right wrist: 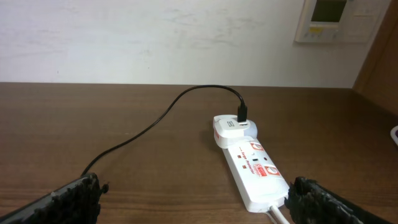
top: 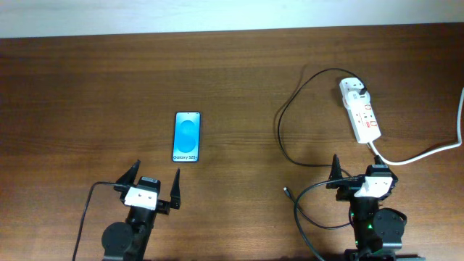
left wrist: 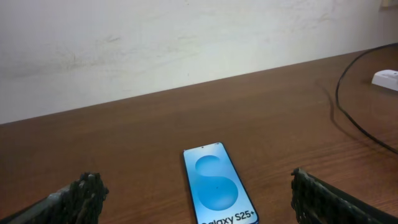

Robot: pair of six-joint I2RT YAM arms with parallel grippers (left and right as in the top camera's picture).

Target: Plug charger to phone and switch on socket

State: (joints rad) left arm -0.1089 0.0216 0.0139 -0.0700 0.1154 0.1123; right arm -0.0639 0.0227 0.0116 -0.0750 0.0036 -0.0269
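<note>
The phone (top: 186,137) lies flat on the wooden table, blue screen up; in the left wrist view (left wrist: 217,186) it sits just ahead, between my fingers. My left gripper (top: 154,178) is open and empty just behind it. The white socket strip (top: 361,111) lies at the right, and the right wrist view (right wrist: 257,170) shows its red switches. The charger's plug head (top: 352,86) sits in the far outlet. Its black cable (top: 280,123) loops left and back toward my right gripper (top: 362,171), which is open and empty. A small connector tip (top: 286,191) lies left of that gripper.
The socket's thick white cord (top: 428,152) runs from the strip's near end off the right table edge. A white wall stands behind the table's far edge (left wrist: 186,84). Thin black arm cables curl beside each arm base.
</note>
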